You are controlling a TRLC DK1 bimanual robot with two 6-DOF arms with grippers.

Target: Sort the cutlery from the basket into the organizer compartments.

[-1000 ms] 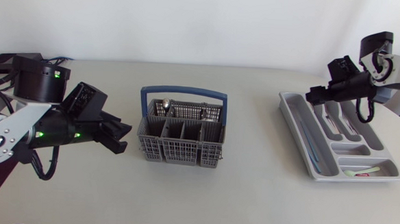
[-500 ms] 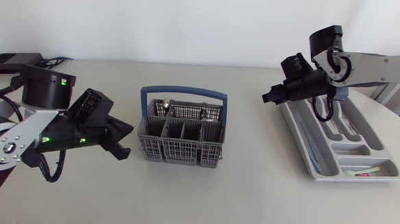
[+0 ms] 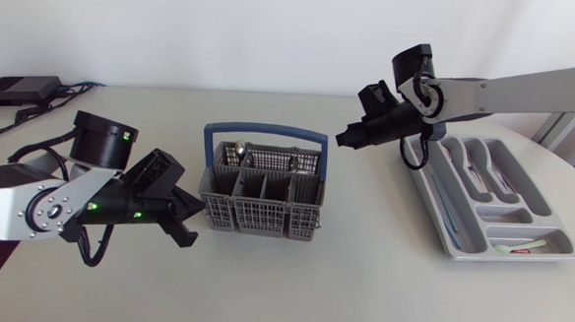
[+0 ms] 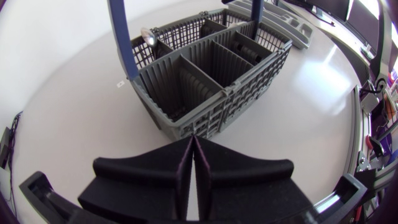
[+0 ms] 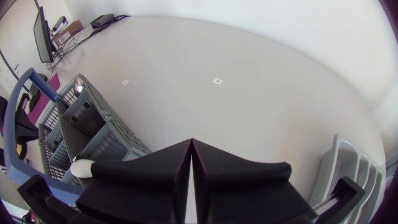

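Note:
A grey cutlery basket point(image 3: 261, 201) with a blue handle point(image 3: 264, 135) stands mid-table. Several pieces of cutlery point(image 3: 253, 158) lie in its back compartments; the front ones look empty. My left gripper point(image 3: 188, 221) is shut and empty, just left of the basket's front corner; in the left wrist view the left gripper point(image 4: 193, 142) points at the basket point(image 4: 211, 78) right ahead of it. My right gripper point(image 3: 346, 139) is shut and empty, above the table between basket and organizer point(image 3: 445, 211). From the right wrist view the right gripper point(image 5: 191, 144) has the basket point(image 5: 93, 134) beside it.
The grey organizer tray at the right holds several pieces of cutlery point(image 3: 484, 176) in its long compartments and a pale utensil point(image 3: 520, 247) in the short front one. A black box point(image 3: 20, 89) with cables lies at the far left back.
Both grippers have shut. My right arm swung from over the organizer leftward to the basket's side. My left gripper moved down a little, staying beside the basket's corner.

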